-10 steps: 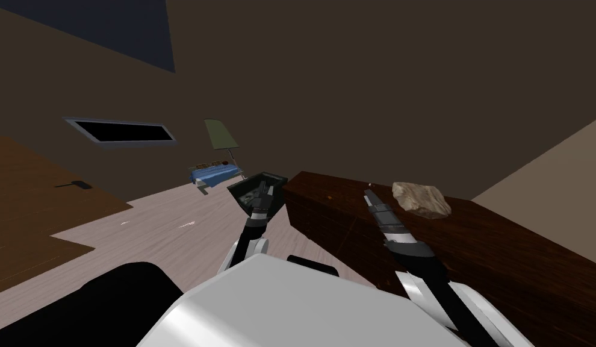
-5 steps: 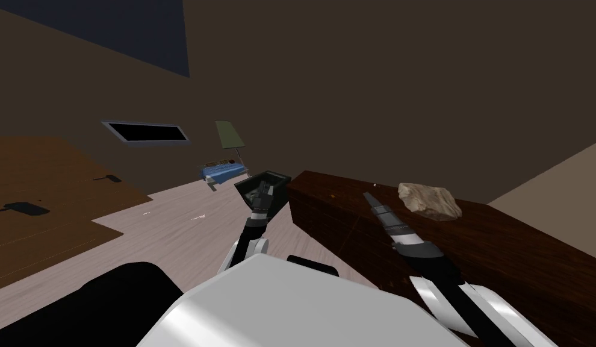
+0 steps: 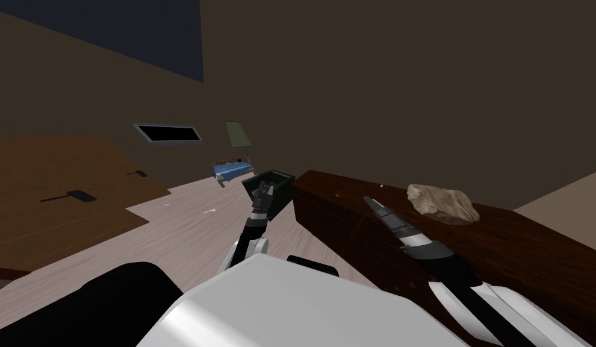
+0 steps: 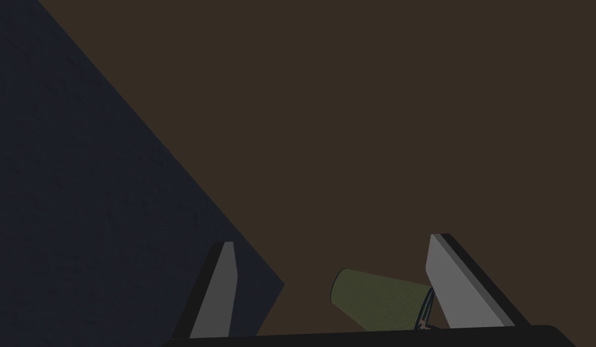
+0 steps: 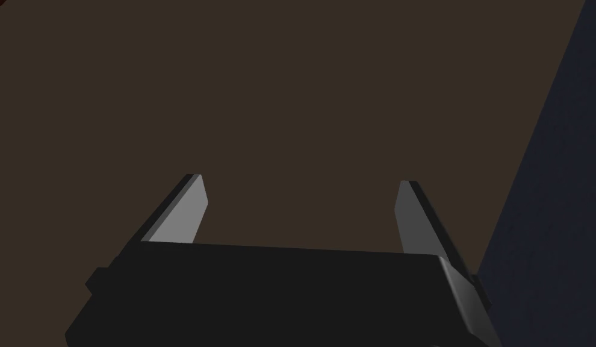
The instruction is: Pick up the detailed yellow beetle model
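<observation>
The left gripper (image 4: 333, 241) and right gripper (image 5: 300, 179) both have their fingers apart and hold nothing. The beetle model (image 3: 442, 203), seemingly a beige lumpy shape, lies on the dark wooden counter (image 3: 351, 217), further along it than the right gripper, so this arm is the nearer one.

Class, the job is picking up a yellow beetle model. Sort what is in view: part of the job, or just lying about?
Job: left end effector, open; right end effector, open; beetle model, seemingly the beige lumpy shape on the wooden cabinet.
Lying about: dark bin; green-shaded lamp; low blue furniture.
</observation>
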Controlling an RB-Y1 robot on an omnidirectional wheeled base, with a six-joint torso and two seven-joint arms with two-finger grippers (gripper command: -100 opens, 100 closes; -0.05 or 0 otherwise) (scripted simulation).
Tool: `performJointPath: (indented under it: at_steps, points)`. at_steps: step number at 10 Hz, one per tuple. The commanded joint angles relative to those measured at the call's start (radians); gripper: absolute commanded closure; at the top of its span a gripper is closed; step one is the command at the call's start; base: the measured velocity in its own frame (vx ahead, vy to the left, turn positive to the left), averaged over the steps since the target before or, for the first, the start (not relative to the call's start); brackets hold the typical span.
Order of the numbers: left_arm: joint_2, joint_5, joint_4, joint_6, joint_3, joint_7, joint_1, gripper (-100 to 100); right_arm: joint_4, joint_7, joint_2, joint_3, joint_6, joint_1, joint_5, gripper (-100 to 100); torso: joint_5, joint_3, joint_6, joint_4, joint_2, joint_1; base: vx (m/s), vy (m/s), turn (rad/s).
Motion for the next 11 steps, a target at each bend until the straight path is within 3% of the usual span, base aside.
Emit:
performJointPath:
  at_steps: [1, 8, 11]
  points:
    - [0.000, 0.000, 0.000, 0.000, 0.000, 0.000, 0.000, 0, 0.007, -0.008, -0.042, -0.007, 0.000, 0.002, 0.019, -100, 0.000, 0.000, 0.000, 0.000, 0.000, 0.000, -0.049, 0.024, 0.071]
    - [0.000, 0.000, 0.000, 0.000, 0.000, 0.000, 0.000, 0, 0.098, -0.070, -0.253, -0.075, -0.024, 0.035, 0.169, -100, 0.000, -0.001, 0.000, 0.000, -0.001, 0.000, -0.039, 0.037, 0.111]
    - [0.000, 0.000, 0.000, 0.000, 0.000, 0.000, 0.000, 0, 0.123, -0.085, -0.341, -0.090, -0.033, 0.048, 0.206, -100, 0.000, -0.002, 0.000, -0.001, -0.003, 0.001, 0.000, 0.044, 0.085]
